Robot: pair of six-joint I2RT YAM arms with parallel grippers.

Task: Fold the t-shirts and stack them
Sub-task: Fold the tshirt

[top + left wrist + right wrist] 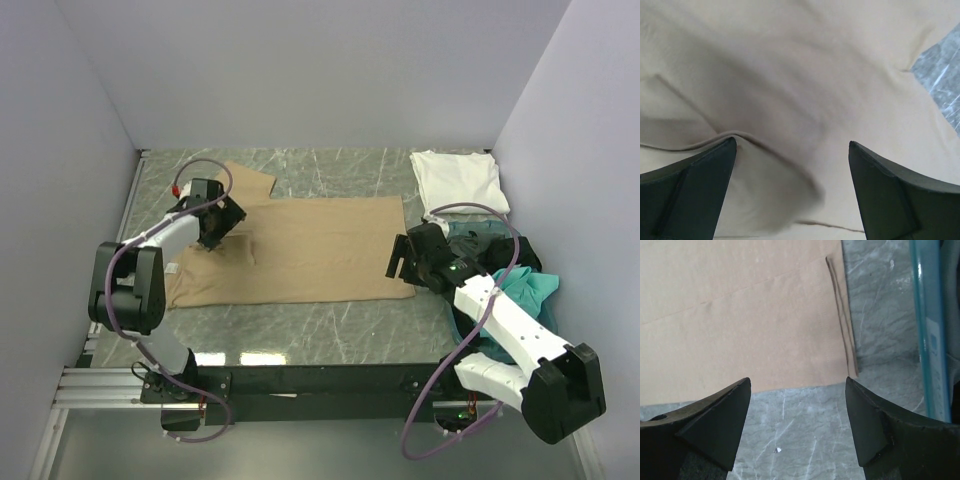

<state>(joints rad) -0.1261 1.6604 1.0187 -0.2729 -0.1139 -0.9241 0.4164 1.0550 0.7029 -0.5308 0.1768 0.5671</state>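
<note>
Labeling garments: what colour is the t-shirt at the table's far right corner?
The t-shirt is white; best seen in top external view.

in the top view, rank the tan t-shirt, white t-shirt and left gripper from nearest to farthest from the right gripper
1. tan t-shirt: its right edge lies just by the right gripper, in the middle.
2. white t-shirt: in the far right corner.
3. left gripper: far over on the left side, above the tan shirt's left end.

The tan t-shirt (pixel 310 250) and the white t-shirt (pixel 458 180) are plain, beside a teal t-shirt (pixel 535 288). The desk (pixel 330 325) is grey-green marble with pale veins. The arms (pixel 500 310) are white and black.
</note>
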